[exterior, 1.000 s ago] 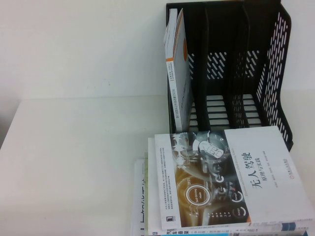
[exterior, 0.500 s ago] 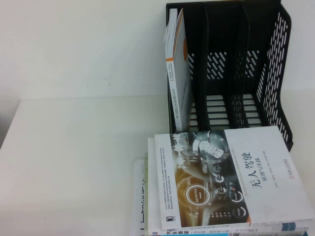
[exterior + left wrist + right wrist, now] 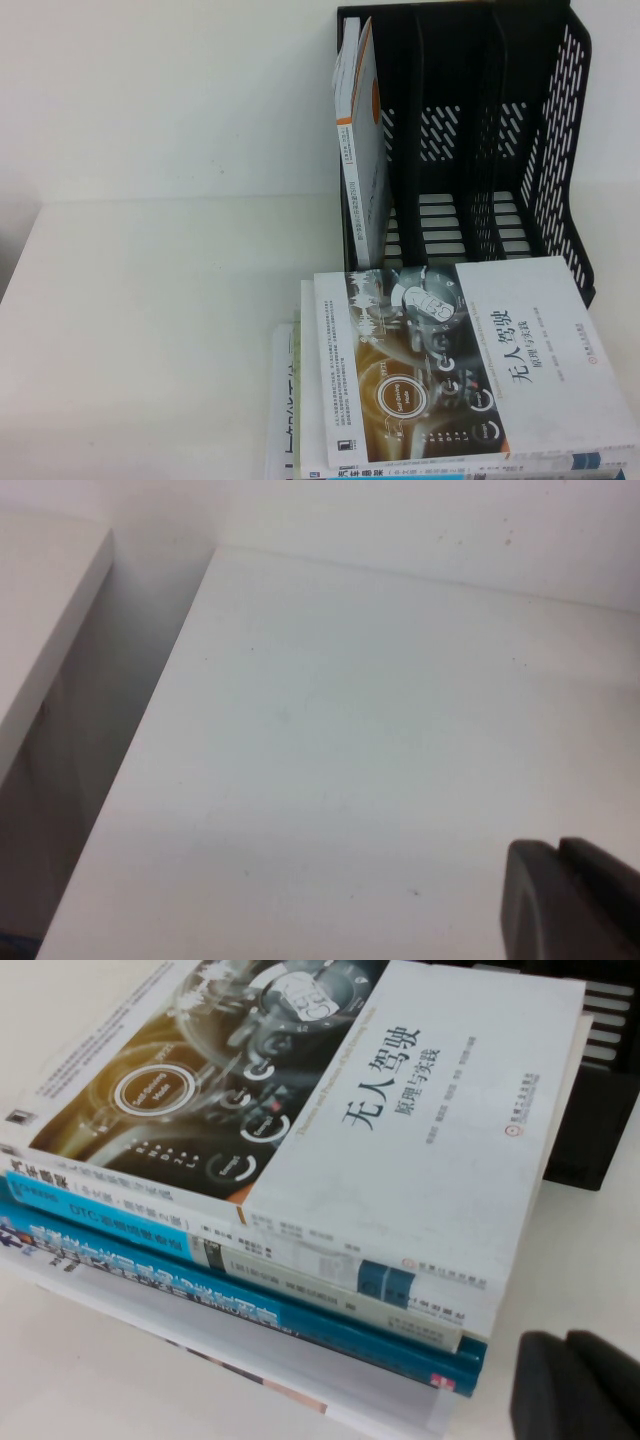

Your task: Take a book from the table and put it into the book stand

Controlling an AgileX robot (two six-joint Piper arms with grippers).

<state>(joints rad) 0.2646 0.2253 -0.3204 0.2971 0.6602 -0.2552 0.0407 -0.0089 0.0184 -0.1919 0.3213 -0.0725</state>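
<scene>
A stack of several books lies at the table's near edge; the top book (image 3: 470, 360) has a white cover with a car-dashboard picture and also shows in the right wrist view (image 3: 330, 1110). The black book stand (image 3: 480, 140) stands behind it, with one white-and-orange book (image 3: 362, 150) upright in its leftmost slot. Neither arm shows in the high view. My right gripper (image 3: 575, 1385) is shut and empty, beside the stack's corner. My left gripper (image 3: 570, 900) is shut and empty over bare white table.
The white table (image 3: 160, 300) stretches left of the stack, up to a white wall. In the left wrist view the table's edge (image 3: 150, 730) drops to a gap beside another white surface (image 3: 40, 610).
</scene>
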